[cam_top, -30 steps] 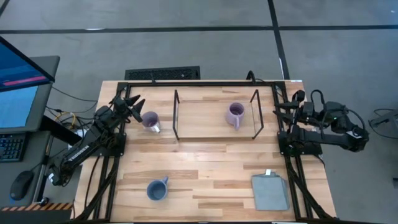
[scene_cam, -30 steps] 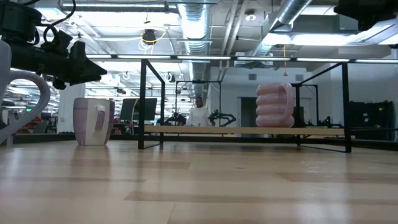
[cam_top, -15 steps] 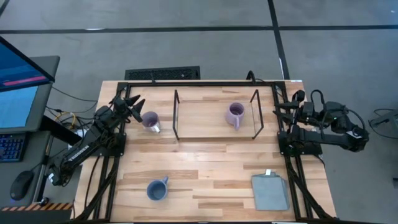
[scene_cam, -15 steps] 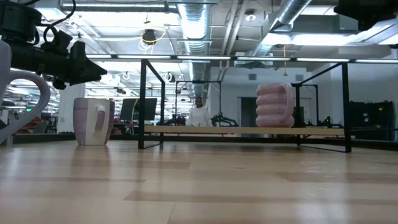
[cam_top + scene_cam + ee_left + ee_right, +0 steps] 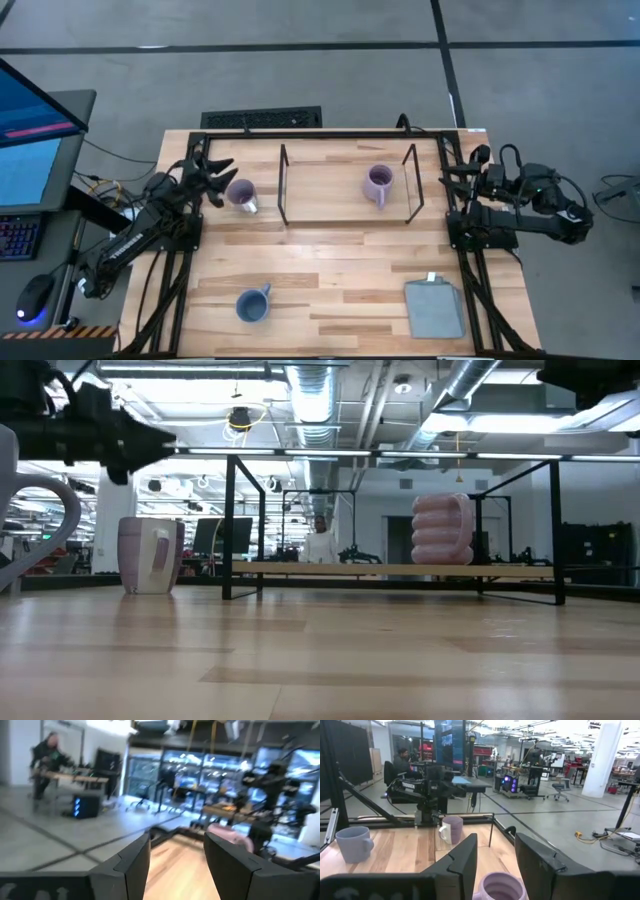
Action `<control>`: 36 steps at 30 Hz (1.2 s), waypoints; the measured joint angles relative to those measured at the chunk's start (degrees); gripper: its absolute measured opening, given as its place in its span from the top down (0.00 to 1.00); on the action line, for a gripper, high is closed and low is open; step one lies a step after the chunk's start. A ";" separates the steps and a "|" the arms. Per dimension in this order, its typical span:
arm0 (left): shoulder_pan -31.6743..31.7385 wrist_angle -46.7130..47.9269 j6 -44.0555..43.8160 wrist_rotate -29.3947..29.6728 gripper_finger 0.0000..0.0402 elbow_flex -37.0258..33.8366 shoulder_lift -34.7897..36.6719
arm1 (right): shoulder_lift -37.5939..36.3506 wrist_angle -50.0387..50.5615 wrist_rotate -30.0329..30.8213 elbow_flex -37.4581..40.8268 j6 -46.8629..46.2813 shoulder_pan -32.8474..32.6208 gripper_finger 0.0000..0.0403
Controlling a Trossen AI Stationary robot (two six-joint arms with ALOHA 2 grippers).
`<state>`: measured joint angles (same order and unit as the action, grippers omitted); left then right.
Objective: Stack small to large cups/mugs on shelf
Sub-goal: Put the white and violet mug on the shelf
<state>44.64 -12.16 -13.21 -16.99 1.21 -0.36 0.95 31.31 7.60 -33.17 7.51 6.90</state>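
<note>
A light purple mug (image 5: 241, 193) stands upright on the table, left of the shelf (image 5: 330, 195); it also shows in the low view (image 5: 150, 555). A second, ribbed purple mug (image 5: 379, 184) stands on the shelf board near its right wire frame (image 5: 443, 530). A blue mug (image 5: 252, 304) stands near the table's front edge. My left gripper (image 5: 217, 173) (image 5: 140, 440) is open and empty, above and just left of the first mug. My right gripper (image 5: 495, 865) is open and empty at the table's right edge (image 5: 465, 178).
A grey folded cloth (image 5: 434, 308) lies at the front right. The shelf's black wire frames (image 5: 284, 186) (image 5: 412, 184) rise at its two ends. The table between the shelf and the front edge is bare wood (image 5: 340, 270).
My left gripper has risen and gone slightly toward the purple mug beside the shelf. Its fingers have stayed open. The mugs have not moved.
</note>
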 joint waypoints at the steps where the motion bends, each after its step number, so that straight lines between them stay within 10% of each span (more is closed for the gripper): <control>1: -0.48 -1.33 -0.02 -0.43 0.56 0.00 0.00 | 0.00 0.00 0.00 0.00 0.00 0.00 0.61; 36: -23.52 -0.97 1.96 3.76 0.78 6.03 0.02 | 0.00 0.02 0.00 0.00 2.05 0.00 0.62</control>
<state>21.12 -13.14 -11.25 -13.23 7.24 -0.34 0.95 31.33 7.60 -33.17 9.56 6.90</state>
